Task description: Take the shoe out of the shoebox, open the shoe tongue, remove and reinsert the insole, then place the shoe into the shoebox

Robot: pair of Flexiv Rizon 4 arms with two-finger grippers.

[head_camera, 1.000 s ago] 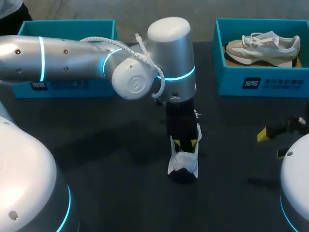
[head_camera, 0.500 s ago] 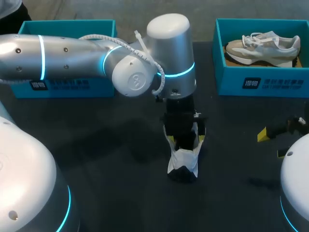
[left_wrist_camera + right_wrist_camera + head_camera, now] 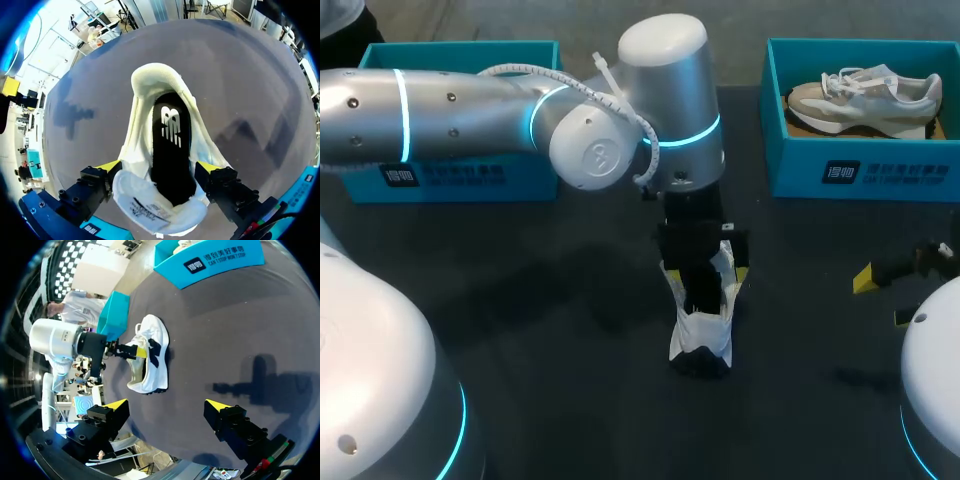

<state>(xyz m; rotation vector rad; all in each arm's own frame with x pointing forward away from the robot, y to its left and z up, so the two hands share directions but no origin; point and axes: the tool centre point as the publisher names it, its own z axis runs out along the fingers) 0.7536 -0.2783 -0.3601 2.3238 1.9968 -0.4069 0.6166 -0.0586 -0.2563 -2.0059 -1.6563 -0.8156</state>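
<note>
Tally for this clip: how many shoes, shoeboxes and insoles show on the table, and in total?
Shoes: 2 (white shoe on the table, beige shoe in the right shoebox)
Shoeboxes: 2 (right shoebox, left shoebox)
Insoles: 1 (black insole inside the white shoe)
Total: 5

A dark matte table [image 3: 520, 330] spreads wide, with soft shadows lying across its surface.

A dark surface [image 3: 520, 330] — at its far right corner, a teal box [image 3: 790, 170] holding a beige sneaker [image 3: 865, 100].
</note>
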